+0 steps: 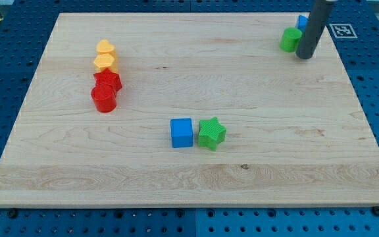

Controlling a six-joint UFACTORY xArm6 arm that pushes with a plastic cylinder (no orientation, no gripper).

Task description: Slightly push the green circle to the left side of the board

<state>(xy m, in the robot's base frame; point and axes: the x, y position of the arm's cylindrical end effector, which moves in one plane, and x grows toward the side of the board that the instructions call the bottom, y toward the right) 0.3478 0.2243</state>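
- The green circle (pixel 291 39) sits in the upper right of the frame, near the top edge of the wooden board (pixel 176 168).
- My tip (pixel 304 56) rests on the board just to the right of the green circle, touching it or almost touching it.
- I have no jaws at all, only a straight dark rod, so nothing is held.
- A blue block (pixel 302 22) peeks out behind my rod, just past the green circle; I cannot tell its shape.
- Far off, near the middle of the frame, a green star (pixel 211 133) sits right beside a blue cube (pixel 181 132).
- In the upper left, four blocks stand close in a line: a yellow block (pixel 104 48), another yellow block (pixel 104 62), a red star (pixel 108 81), and a red cylinder (pixel 103 98).
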